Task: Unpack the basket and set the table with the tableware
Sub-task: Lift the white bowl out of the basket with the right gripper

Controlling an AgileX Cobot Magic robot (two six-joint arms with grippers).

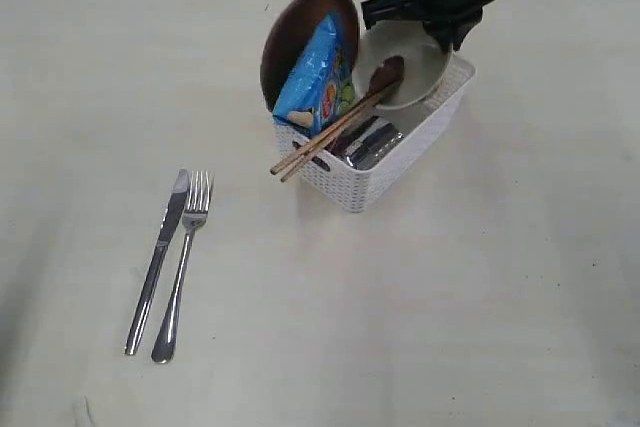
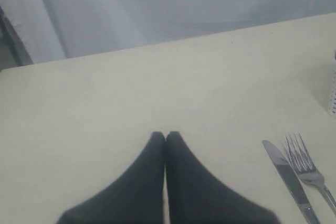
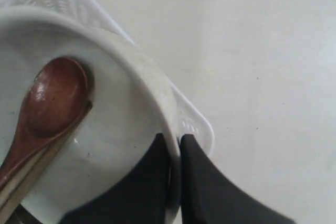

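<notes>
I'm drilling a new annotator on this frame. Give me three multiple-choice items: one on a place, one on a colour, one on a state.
1. Relative to the basket, the knife and fork lie: A inside it; B outside it, on the table; C across its rim.
2. The chip bag is mainly: A blue; B black; C orange.
3. The right gripper is: A open, holding nothing; B shut on the rim of the bowl; C shut on the fork.
Answers: 1 B, both lie on the bare table; 2 A, its wrapper is blue; 3 B, it pinches the rim.
</notes>
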